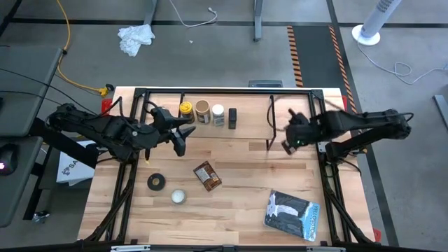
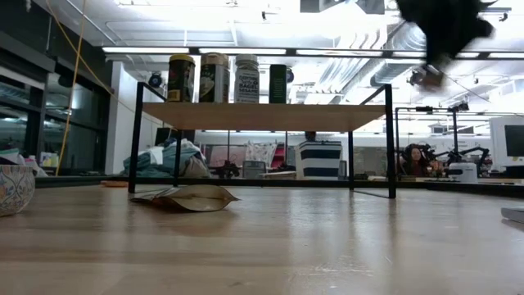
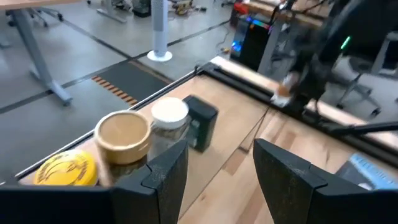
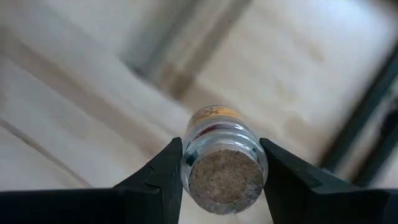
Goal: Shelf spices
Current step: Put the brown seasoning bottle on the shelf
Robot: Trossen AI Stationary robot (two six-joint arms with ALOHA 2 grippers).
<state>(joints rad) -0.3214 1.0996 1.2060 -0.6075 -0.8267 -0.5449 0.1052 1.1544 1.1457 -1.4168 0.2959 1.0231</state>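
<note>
At the right end of the shelf [image 1: 238,133], the right tool [image 4: 221,180] grips a small cork-topped jar [image 4: 224,158], lifted for shelving. Four spices [image 1: 208,113] already stand there in a row; the left tool [image 3: 217,171] hangs beside them, parted and empty. The brown packet [image 1: 207,176] lies on the desk [image 1: 245,217].

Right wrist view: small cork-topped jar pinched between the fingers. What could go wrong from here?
1. The right pincer grips the tiny jar near its cork top only; it might pivot or slip out.
2. Four spices crowd the shelf's left end; setting down too near the dark bottle could topple it.
</note>
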